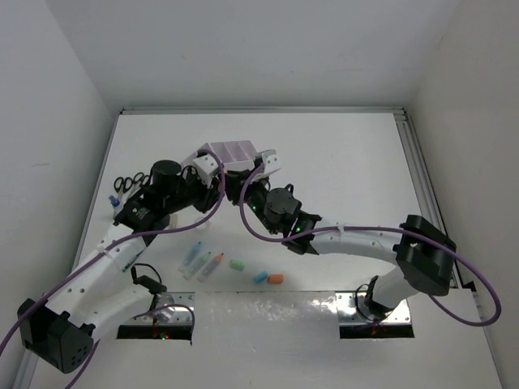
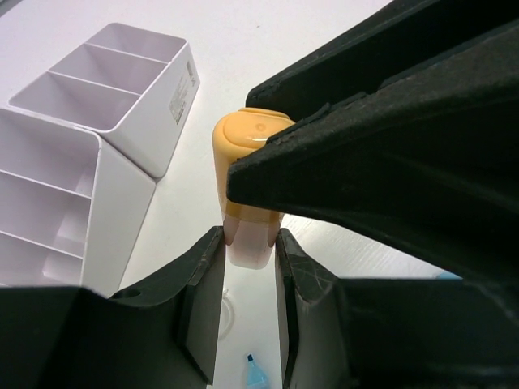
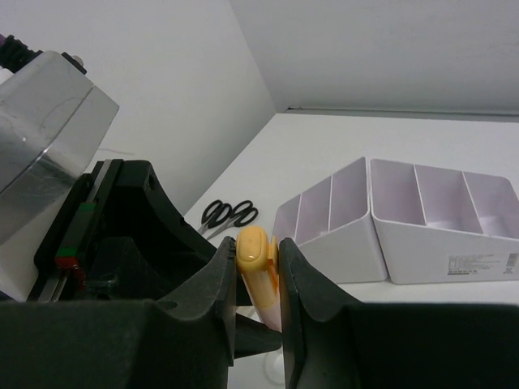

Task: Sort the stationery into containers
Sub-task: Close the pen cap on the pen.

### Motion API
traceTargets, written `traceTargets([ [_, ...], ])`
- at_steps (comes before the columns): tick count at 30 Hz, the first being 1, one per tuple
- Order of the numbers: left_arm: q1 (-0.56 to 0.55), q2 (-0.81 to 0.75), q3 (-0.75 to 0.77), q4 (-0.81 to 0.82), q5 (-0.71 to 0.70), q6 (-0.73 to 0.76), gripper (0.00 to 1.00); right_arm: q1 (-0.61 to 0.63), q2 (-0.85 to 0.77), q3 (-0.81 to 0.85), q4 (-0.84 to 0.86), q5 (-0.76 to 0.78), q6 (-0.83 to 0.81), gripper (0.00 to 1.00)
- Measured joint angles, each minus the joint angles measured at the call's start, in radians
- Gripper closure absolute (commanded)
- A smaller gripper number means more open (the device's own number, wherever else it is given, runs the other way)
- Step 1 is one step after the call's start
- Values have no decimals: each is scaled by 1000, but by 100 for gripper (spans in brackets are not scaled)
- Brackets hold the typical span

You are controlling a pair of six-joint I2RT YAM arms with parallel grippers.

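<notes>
— How are the arms posed?
— Both bend inward, meeting near the pale lilac plastic organiser (image 1: 231,151). The left tool (image 2: 247,253) pinches the orange-capped pastel pen (image 2: 243,138) by its barrel. The right tool (image 3: 258,255) pinches its cap, seemingly above the counter (image 1: 349,162).

I note a yellow-capped pen (image 3: 253,247) held near the lilac-white organiser (image 3: 422,243). Three pens (image 1: 195,258), three capsules (image 1: 237,264) and scissors (image 1: 128,183) lie on the table (image 1: 340,162).
</notes>
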Motion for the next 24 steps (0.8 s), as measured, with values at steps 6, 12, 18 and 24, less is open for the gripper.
traceTargets([
  [6,6,-6,0,-29,20,7,100,2,-16,-32,7,8,27,100],
  [12,13,-20,0,-55,35,13,100,10,-16,-34,6,10,40,100],
  [18,13,-21,0,-56,39,13,100,10,-16,-35,7,10,48,100],
  [24,13,-21,0,-60,51,33,100,10,-16,-26,-7,9,46,94],
])
